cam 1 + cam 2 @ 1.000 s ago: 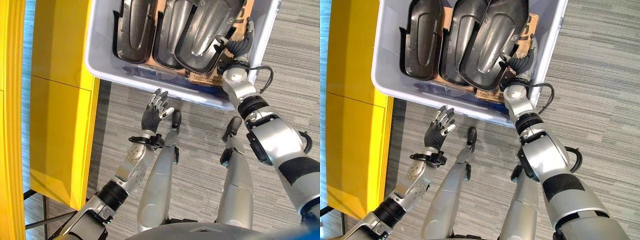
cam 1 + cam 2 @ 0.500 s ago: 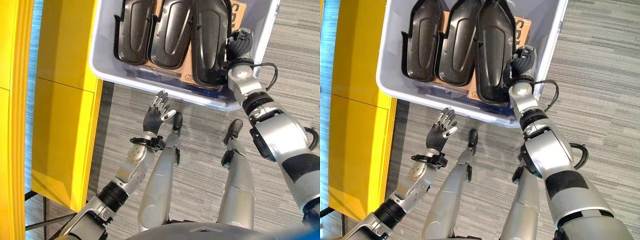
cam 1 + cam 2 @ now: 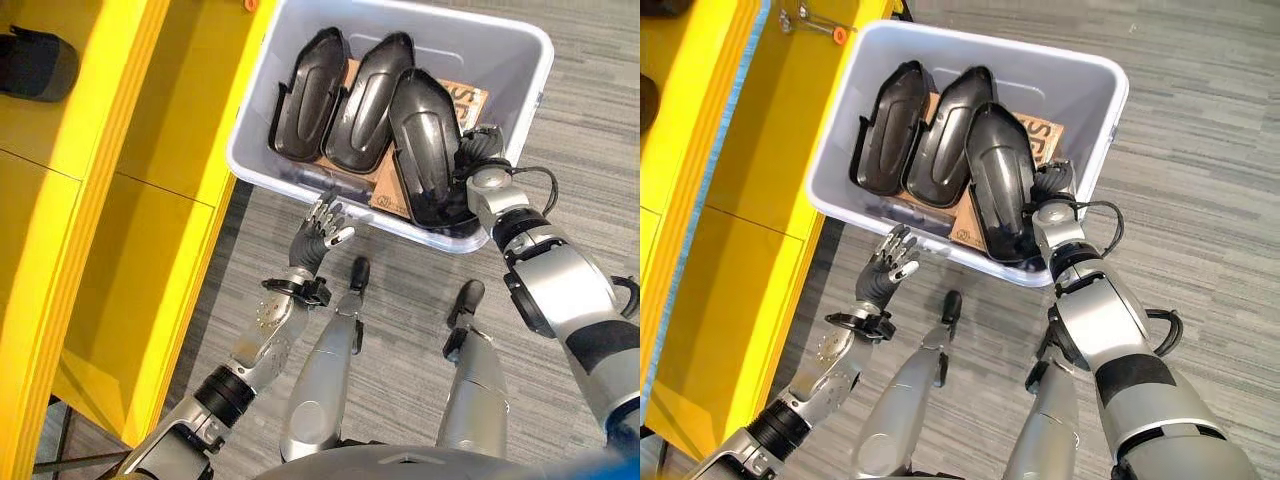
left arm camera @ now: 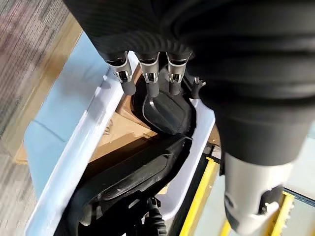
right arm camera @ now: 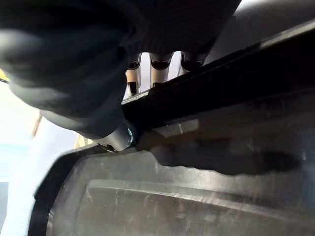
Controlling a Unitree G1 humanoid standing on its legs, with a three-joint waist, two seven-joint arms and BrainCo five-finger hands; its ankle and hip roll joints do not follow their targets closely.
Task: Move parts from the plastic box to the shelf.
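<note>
A pale plastic box [image 3: 545, 62] stands on a brown base with three black moulded parts lying side by side on cardboard [image 3: 471, 98]. My right hand [image 3: 478, 150] is closing on the right edge of the rightmost black part [image 3: 425, 140]; in the right wrist view the thumb [image 5: 115, 135] and fingers [image 5: 160, 64] straddle its rim [image 5: 197, 167]. That part's near end lies over the box's near wall. The other two parts [image 3: 305, 105] [image 3: 365, 95] lie untouched. My left hand [image 3: 315, 232] hovers open just outside the near wall, its straight fingers [image 4: 147, 78] pointing over the rim [image 4: 93, 142].
A yellow shelf [image 3: 120, 150] runs along the left, close to the box's left wall. One dark part [image 3: 35, 62] lies on an upper shelf level at far left. Grey carpet floor [image 3: 590, 150] lies to the right of the box.
The camera has shifted, so the whole box and more shelf show. The rightmost part swung from slanting across its neighbour to lying beside it. The left hand stays open near the box wall.
</note>
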